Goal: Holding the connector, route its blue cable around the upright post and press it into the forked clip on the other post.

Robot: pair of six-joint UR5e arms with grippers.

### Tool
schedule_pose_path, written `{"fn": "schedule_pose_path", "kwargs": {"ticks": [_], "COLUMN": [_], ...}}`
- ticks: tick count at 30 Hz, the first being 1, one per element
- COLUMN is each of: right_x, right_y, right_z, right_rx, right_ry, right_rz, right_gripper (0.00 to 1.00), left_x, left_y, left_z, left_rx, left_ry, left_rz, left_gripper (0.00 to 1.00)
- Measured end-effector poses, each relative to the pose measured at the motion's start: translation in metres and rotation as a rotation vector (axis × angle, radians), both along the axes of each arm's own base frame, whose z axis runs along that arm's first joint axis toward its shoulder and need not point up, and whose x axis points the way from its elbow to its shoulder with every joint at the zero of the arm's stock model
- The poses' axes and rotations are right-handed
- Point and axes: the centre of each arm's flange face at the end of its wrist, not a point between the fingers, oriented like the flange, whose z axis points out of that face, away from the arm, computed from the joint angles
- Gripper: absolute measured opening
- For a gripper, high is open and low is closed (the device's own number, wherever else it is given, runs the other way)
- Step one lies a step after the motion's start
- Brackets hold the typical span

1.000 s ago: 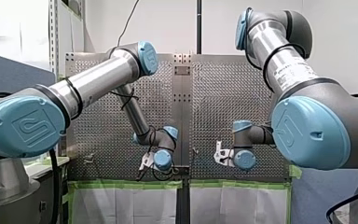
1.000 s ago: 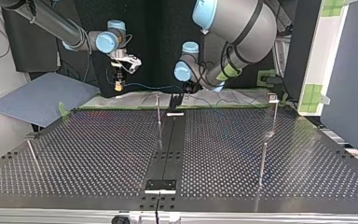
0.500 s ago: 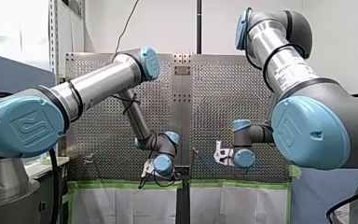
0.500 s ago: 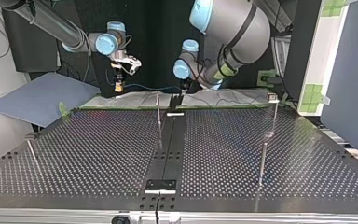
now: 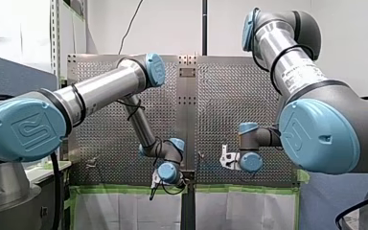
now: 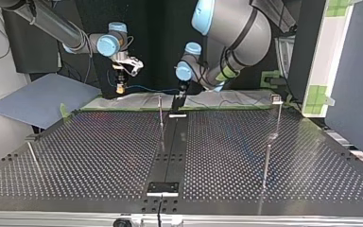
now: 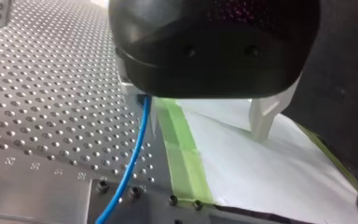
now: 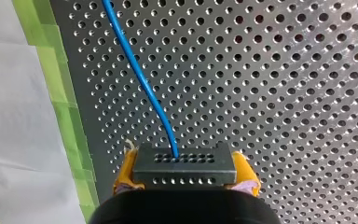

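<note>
Right wrist view: yellow-padded right jaws clamp boxy grey connector (image 8: 184, 170), thin blue cable (image 8: 140, 79) exits; left jaws spread wide.

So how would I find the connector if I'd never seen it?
Look at the perforated table in the right wrist view, then at my right gripper with yellow pads. The connector is the small grey block pinched between them, the only thing with a blue cable growing from it.
</note>
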Motion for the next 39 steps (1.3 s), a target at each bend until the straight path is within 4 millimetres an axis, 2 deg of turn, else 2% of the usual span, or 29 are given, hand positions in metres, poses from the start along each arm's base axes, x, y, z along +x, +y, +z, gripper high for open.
{"fn": "schedule_pose_path", "kwargs": {"ticks": [6,14,17,31,39], "right_x": [0.0,-0.002,-0.004,-0.007,0.0], "right_y": [0.0,-0.002,-0.003,-0.016,-0.017], "right_z": [0.0,0.0,0.0,0.003,0.005], "right_rx": [0.0,-0.006,-0.009,-0.023,0.004], "right_ry": [0.007,0.015,0.016,-0.008,0.006], "right_rz": [0.001,-0.002,-0.004,0.045,0.108], "right_gripper": [0.0,0.0,0.0,0.0,0.0], "left_x": [0.006,0.018,0.019,-0.001,-0.003], "left_y": [0.001,0.003,0.007,0.023,0.021], "left_z": [0.007,0.042,0.05,0.033,0.033], "left_rx": [-0.069,-0.159,-0.191,-0.31,-0.36], "left_ry": [0.016,0.002,0.001,0.035,0.01], "left_rz": [-0.01,0.015,0.032,0.071,0.074], "left_gripper": [1.0,1.0,1.0,1.0,1.0]}}
